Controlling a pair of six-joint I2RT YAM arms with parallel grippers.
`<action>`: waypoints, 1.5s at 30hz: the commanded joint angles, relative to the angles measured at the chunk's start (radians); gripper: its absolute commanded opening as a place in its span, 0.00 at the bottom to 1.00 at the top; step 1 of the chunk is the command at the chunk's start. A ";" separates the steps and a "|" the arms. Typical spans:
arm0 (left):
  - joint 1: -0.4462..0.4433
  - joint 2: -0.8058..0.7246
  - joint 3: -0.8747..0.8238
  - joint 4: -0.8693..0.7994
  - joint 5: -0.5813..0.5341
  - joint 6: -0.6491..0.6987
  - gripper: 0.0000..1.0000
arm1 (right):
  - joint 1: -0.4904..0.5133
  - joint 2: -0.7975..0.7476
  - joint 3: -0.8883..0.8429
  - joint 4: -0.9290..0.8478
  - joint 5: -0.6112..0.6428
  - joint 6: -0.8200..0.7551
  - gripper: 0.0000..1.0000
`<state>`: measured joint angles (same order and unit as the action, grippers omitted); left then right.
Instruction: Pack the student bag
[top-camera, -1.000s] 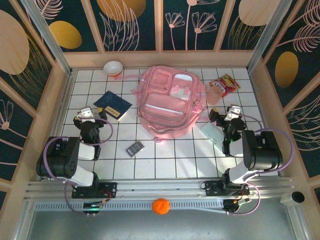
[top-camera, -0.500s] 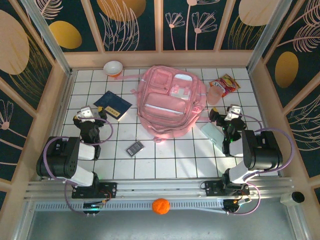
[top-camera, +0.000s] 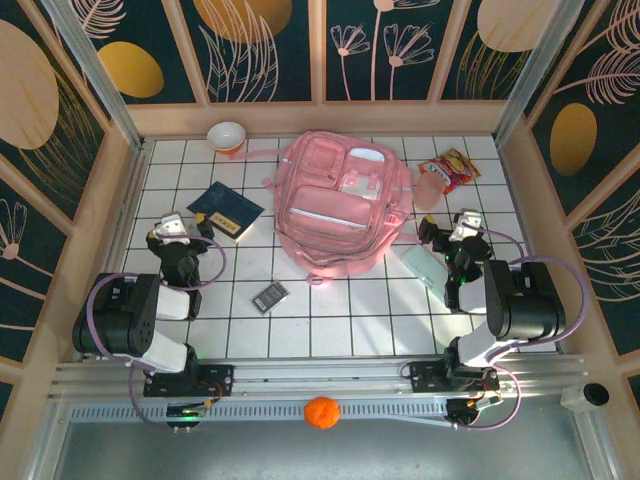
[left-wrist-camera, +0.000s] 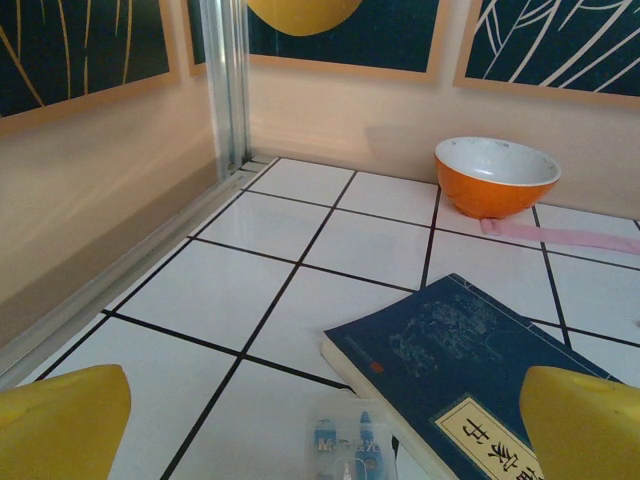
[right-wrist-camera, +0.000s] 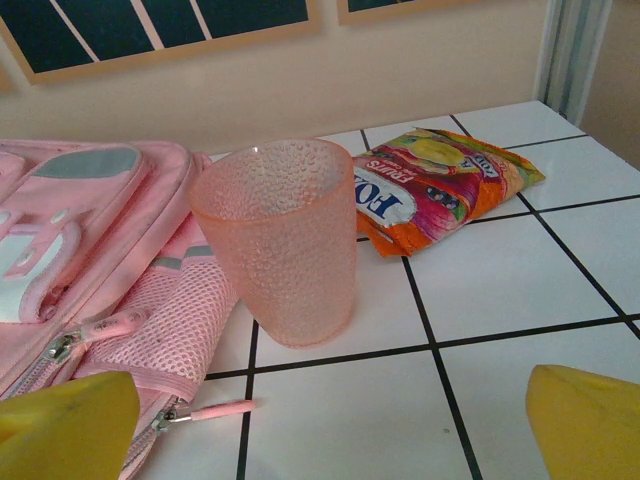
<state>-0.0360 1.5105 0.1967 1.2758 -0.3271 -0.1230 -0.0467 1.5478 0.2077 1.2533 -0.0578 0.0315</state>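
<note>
Nothing has moved since the earlier frames: both arms and every item lie as they did. At the far left, the left gripper (top-camera: 180, 238) stands with its jaws spread wide and empty, low over the tiled table (top-camera: 330, 320). Just ahead of it lies the blue book (left-wrist-camera: 480, 350), and the orange bowl (left-wrist-camera: 497, 175) sits well beyond that against the back wall. A small dark flat item (top-camera: 269, 296), possibly a calculator, lies nearer the middle. The student bag (top-camera: 343, 200) lies flat at the centre rear, front pockets upward. Whether its main compartment is unzipped cannot be told from overhead, and the zip seen from the right wrist looks closed. A pink cup (right-wrist-camera: 278, 240) stands upright just beside the bag's right edge, with a snack packet (right-wrist-camera: 440, 180) behind it. A pale flat item (top-camera: 425, 263) lies close to the right gripper (top-camera: 450, 238), which is likewise fully spread and holds nothing. Packing appears not yet begun. As for hazards, a reach from the right toward the bag could tip the cup, which stands in the path. The soft bag may slide or bunch if a zip is pulled without the other arm bracing it. The thin book may prove hard to lift off the tiles.
</note>
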 joint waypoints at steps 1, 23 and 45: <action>-0.005 0.006 0.018 0.046 -0.010 0.015 0.99 | -0.001 0.012 0.019 0.052 -0.013 -0.015 0.99; -0.258 0.115 0.881 -1.262 0.455 -0.361 0.65 | 0.290 -0.212 0.709 -1.477 -0.152 0.616 0.84; -0.353 0.264 0.693 -1.150 0.538 -0.493 0.11 | 0.477 0.064 0.588 -1.240 -0.149 0.795 0.56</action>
<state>-0.3691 1.8256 0.9627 0.1654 0.1982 -0.5961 0.3943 1.6096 0.8242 -0.0330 -0.2012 0.8139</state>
